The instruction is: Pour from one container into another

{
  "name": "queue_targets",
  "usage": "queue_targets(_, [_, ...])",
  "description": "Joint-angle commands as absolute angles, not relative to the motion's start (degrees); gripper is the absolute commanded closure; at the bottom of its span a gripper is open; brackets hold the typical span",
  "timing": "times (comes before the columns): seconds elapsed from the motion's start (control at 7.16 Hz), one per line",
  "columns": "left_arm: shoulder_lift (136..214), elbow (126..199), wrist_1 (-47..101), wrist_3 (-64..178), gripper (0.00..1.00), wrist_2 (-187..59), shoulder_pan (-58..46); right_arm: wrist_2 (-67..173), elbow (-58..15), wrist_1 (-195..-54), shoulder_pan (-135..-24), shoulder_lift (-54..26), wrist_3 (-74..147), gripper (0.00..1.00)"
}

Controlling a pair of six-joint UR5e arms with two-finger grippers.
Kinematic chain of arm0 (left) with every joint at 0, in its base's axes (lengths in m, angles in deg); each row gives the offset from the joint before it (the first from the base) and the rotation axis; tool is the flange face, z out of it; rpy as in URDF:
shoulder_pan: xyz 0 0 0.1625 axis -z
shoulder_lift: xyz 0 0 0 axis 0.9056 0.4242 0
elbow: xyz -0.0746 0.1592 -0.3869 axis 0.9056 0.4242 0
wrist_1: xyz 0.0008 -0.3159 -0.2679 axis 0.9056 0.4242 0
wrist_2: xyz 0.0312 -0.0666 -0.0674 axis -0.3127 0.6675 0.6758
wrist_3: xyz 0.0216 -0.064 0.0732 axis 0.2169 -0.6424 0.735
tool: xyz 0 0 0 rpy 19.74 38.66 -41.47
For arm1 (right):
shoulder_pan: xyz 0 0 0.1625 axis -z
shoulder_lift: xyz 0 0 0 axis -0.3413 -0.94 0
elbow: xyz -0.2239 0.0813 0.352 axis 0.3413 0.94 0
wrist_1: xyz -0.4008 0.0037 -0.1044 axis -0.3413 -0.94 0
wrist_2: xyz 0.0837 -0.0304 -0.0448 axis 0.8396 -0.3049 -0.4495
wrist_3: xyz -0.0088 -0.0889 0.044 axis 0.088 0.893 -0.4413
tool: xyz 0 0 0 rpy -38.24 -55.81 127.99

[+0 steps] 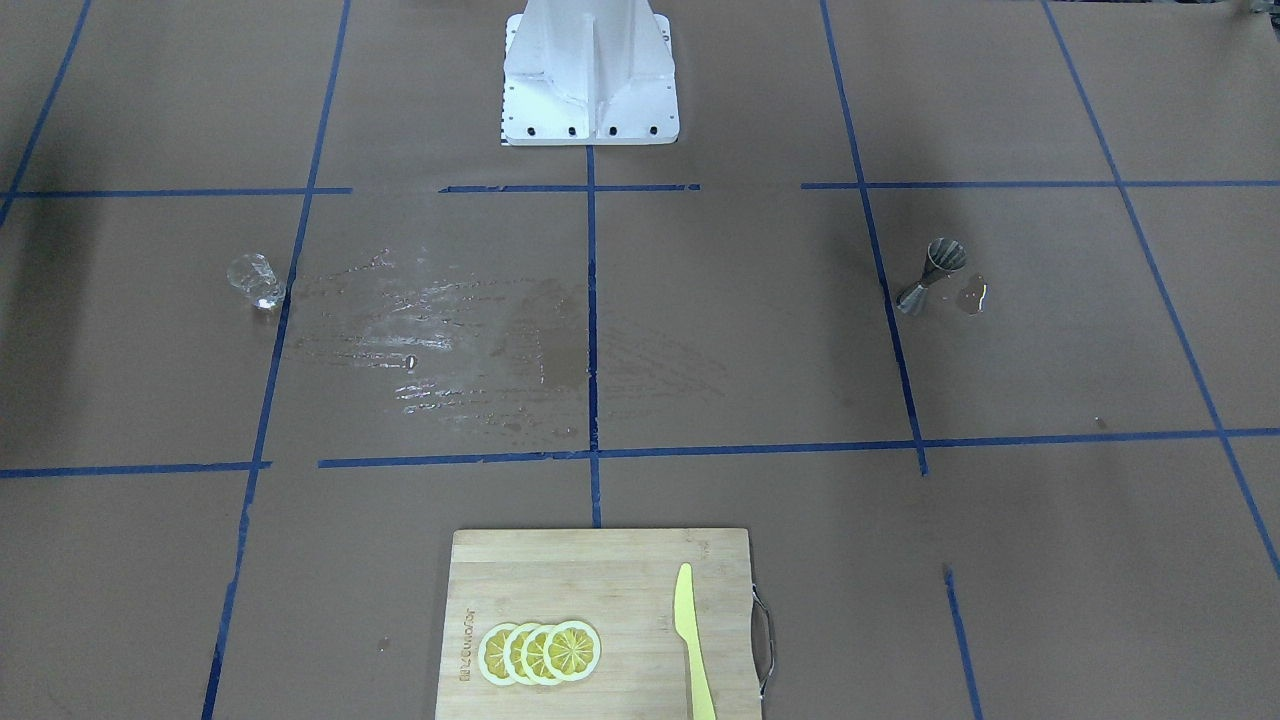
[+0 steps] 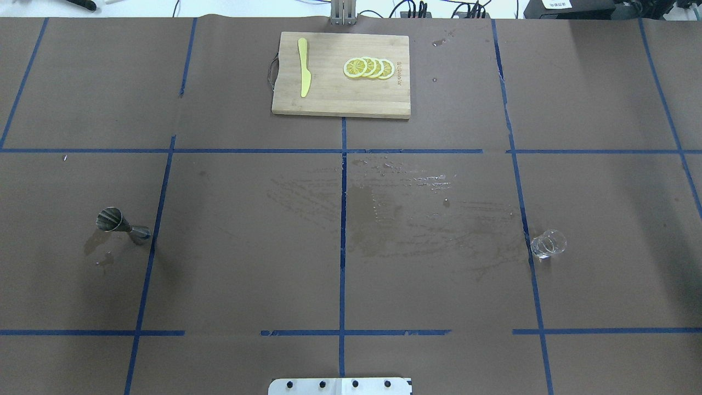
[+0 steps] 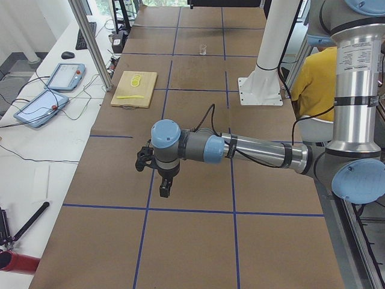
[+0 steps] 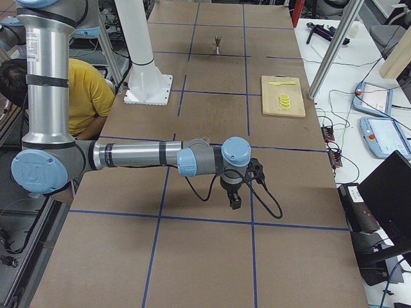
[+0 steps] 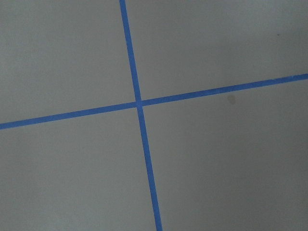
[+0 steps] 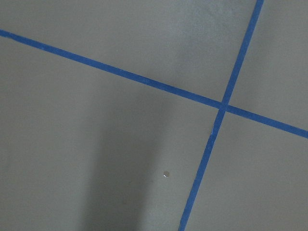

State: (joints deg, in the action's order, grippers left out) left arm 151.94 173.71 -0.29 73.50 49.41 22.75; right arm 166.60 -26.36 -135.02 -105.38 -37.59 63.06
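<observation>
The small clear glass cup [image 1: 256, 281] [image 2: 547, 244] stands on the brown paper on my right side. The steel hourglass jigger [image 1: 932, 276] [image 2: 122, 224] [image 4: 218, 43] stands on my left side, far from the glass. Neither gripper is near either one. My left gripper [image 3: 163, 189] hangs over the table's left end, pointing down. My right gripper [image 4: 234, 202] hangs over the right end in the same way. Both show only in the side views, so I cannot tell whether they are open or shut. The wrist views show only paper and blue tape.
A wet smear [image 1: 450, 340] covers the table's middle, and a small puddle [image 1: 972, 295] lies beside the jigger. A wooden cutting board [image 2: 329, 99] with lemon slices [image 2: 368, 67] and a yellow knife [image 2: 304, 74] sits at the far edge. A person in yellow [image 3: 316, 78] sits behind the robot.
</observation>
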Motion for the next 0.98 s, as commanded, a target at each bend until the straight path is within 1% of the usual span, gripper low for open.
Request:
queue_targets(0.0, [152.2,176.3,-0.3,73.2,0.00,49.5,22.7,166.6,-26.8,-135.4,-105.5,-37.5,63.0,0.00])
queue_targets(0.28, [152.7,175.7,-0.2,73.0,0.00,49.4,22.2,166.5,-28.2,-135.3,-105.5,-37.4,62.5,0.00])
queue_targets(0.84, [152.3,175.2,1.0,73.5,0.00,49.5,22.2,166.1,-28.8,-135.2,-105.4,-37.5,62.5,0.00])
